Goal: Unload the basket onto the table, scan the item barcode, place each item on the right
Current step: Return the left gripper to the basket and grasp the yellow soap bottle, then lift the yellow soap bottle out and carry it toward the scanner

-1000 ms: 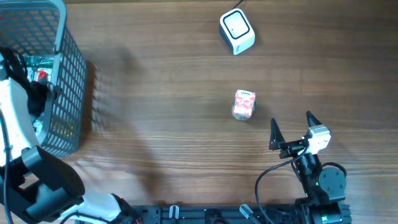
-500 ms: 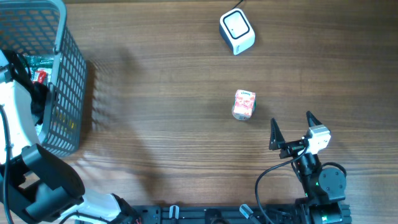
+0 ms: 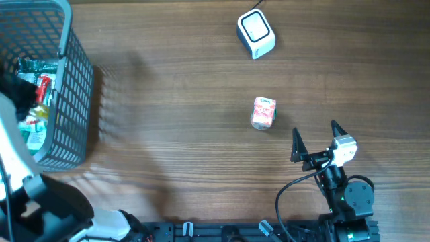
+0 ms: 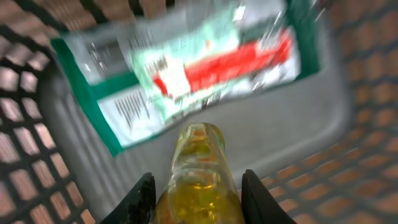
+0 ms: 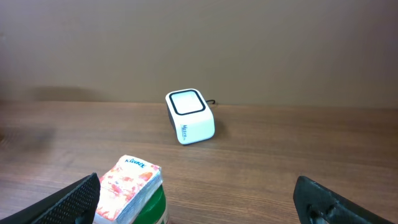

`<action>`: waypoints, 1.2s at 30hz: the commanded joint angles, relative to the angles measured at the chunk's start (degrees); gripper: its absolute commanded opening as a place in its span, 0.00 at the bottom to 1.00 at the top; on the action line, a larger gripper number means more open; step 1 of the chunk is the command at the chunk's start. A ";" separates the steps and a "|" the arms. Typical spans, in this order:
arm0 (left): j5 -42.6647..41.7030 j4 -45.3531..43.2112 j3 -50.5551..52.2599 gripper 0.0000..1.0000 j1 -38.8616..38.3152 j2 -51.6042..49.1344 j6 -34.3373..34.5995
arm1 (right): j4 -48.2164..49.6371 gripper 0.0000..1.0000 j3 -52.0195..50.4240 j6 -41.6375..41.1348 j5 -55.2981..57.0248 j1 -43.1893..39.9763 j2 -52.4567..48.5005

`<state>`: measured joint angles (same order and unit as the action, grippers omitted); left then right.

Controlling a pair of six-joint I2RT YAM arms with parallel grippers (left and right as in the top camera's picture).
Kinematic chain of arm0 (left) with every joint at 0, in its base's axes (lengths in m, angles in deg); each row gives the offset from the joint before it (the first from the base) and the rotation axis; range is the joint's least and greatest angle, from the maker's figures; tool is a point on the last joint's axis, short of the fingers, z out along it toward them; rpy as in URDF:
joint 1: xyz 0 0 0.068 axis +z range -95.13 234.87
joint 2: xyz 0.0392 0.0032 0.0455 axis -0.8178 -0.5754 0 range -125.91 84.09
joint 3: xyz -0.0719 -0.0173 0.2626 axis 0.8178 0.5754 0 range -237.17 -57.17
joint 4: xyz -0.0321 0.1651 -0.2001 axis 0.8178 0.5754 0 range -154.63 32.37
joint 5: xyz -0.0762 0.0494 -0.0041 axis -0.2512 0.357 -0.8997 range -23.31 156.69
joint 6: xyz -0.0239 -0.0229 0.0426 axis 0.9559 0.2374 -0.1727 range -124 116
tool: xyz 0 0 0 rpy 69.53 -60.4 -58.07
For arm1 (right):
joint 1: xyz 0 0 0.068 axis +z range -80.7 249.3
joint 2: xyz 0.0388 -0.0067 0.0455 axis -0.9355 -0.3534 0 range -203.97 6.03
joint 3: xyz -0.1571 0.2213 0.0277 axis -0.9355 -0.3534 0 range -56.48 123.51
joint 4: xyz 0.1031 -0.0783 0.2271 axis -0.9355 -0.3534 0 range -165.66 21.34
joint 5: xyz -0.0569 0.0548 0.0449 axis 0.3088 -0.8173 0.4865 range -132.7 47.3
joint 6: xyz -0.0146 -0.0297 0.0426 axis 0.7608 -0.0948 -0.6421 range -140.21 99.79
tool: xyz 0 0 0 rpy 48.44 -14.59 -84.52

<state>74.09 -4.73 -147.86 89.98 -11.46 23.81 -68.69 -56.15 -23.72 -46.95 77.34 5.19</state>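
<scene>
A yellow see-through bottle (image 4: pixel 199 168) sits between the black fingers (image 4: pixel 142 199) of my left gripper (image 4: pixel 199 198), which is shut on it inside the grey wire basket (image 3: pixel 74 81). Below the bottle lies a green, white and red packet (image 4: pixel 193 74) on the basket floor. From overhead, the left gripper (image 3: pixel 23 97) is within the basket at the table's left edge. The white barcode scanner (image 3: pixel 256 33) stands at the far middle of the table, also seen from the right wrist (image 5: pixel 189 116). My right gripper (image 3: pixel 316 140) rests open near the front right, holding nothing.
A Kleenex tissue pack (image 3: pixel 264 112) lies on a green item mid-table, just ahead of the right gripper's left finger (image 5: pixel 84 196). The basket holds several more packets (image 3: pixel 32 133). Its mesh walls surround the left gripper closely.
The left jaws have closed from wide open onto the yellow bottle. The left arm has shifted inside the basket, exposing more of the packets. The right arm is still.
</scene>
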 commanded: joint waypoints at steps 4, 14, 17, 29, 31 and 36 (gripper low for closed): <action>-2.97 -1.51 -9.09 0.16 0.74 5.60 1.18 | 0.15 1.00 -0.04 0.48 -0.09 -0.28 0.24; -20.09 -9.38 -21.18 0.09 -0.04 13.75 1.20 | 0.15 1.00 -0.04 0.48 -0.09 -0.28 0.24; -20.46 -10.32 -22.58 0.09 -2.36 16.63 1.20 | 0.15 1.00 -0.04 0.48 -0.09 -0.28 0.24; -19.12 -3.98 -23.74 0.09 -25.70 23.12 0.90 | 0.15 1.00 -0.04 0.48 -0.09 -0.28 0.24; -18.29 -0.87 -23.74 0.08 -29.68 22.58 0.90 | 0.15 1.00 -0.04 0.46 -0.09 -0.28 0.24; -16.44 5.25 -23.71 0.08 -38.36 19.23 -0.57 | 0.15 1.00 -0.04 0.50 -0.07 -0.28 0.24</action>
<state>55.75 -0.91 -170.61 56.54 10.16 24.56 -68.69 -56.15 -23.72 -46.97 77.34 5.19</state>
